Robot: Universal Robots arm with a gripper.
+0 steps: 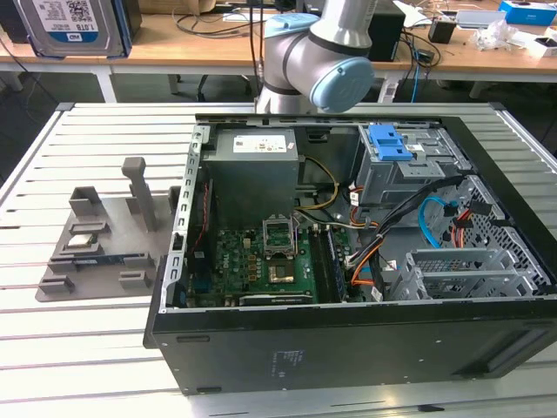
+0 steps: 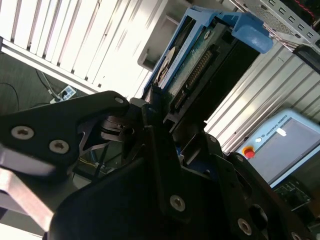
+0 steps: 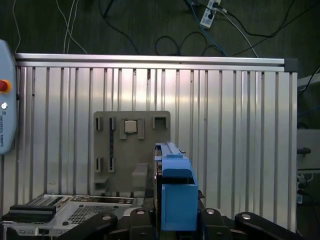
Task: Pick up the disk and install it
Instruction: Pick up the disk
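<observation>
Looking at the second wrist view, you've got the gripper (image 2: 157, 100) closed on the disk (image 2: 200, 60), clamped at one end of its blue rail bracket. In the exterior view the disk hangs high above the gray fixture (image 1: 96, 235), label facing the camera. A small square silver chip (image 1: 80, 242) sits in that fixture. The open computer case (image 1: 348, 348) lies just beside the fixture, on the exterior view's right of it.
</observation>
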